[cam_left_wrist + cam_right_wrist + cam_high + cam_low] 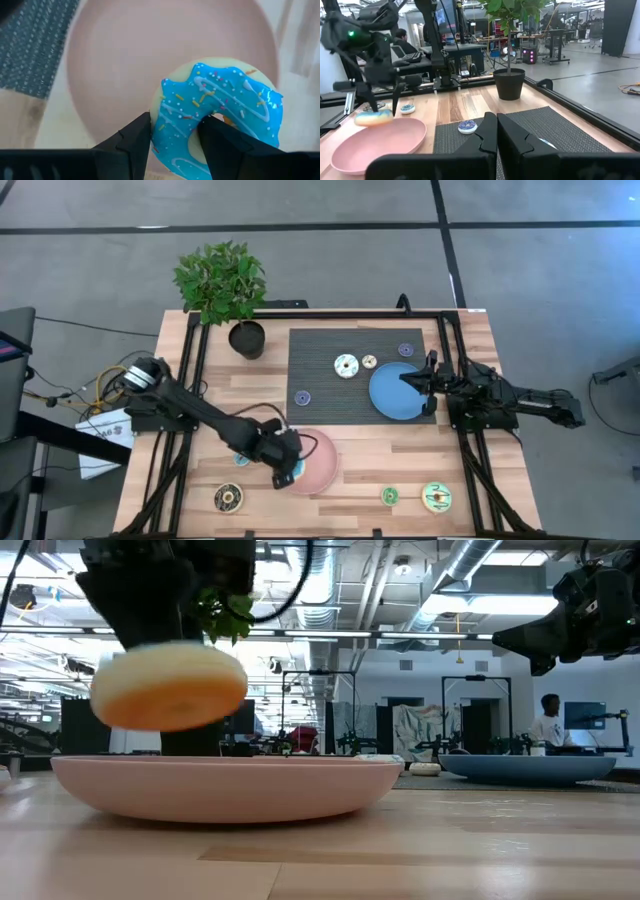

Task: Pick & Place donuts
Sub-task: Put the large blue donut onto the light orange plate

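My left gripper (285,471) hangs over the near-left rim of the pink plate (324,464), shut on the blue-frosted donut (215,115). In the low view this donut (168,685) floats above the plate (230,790). Other donuts lie flat: white (346,365), small cream (369,362) and two small purple ones (405,350) (303,396) on the dark mat; dark brown (229,498), small green (390,496) and green-yellow (436,498) on the wood near the near edge. My right gripper (496,134) is shut and waits above the blue plate (388,398). My left gripper pinches the blue donut's ring wall (172,127) between its fingers: one finger (220,142) stands in the hole, the other (132,142) outside the rim. The fingers come from above, pointing down. The donut lies about level and is lifted clear above the pink plate.
A potted plant (222,285) stands at the far-left corner beside the dark mat (320,345). Black rails run along the table's left and right sides. Bare wood lies between the pink plate and the near-edge donuts. A person sits far behind in the room.
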Robot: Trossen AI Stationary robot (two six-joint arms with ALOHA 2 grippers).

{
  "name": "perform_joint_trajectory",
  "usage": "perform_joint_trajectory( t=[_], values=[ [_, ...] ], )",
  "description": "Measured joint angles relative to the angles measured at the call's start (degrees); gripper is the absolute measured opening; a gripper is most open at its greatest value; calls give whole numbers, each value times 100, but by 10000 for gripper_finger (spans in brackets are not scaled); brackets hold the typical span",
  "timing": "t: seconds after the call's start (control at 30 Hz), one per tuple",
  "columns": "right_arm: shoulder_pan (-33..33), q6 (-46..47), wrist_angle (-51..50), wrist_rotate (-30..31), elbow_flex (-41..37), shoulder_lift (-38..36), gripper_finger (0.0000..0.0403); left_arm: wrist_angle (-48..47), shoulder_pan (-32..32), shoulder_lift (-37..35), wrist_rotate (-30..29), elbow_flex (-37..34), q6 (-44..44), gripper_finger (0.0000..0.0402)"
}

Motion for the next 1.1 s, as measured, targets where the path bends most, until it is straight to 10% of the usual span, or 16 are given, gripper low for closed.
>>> perform_joint_trajectory(
  t=[1.1],
  values=[
    [2, 2, 0, 0, 0, 2, 0, -705, 119, 631, 260, 473, -237, 154]
  ],
)
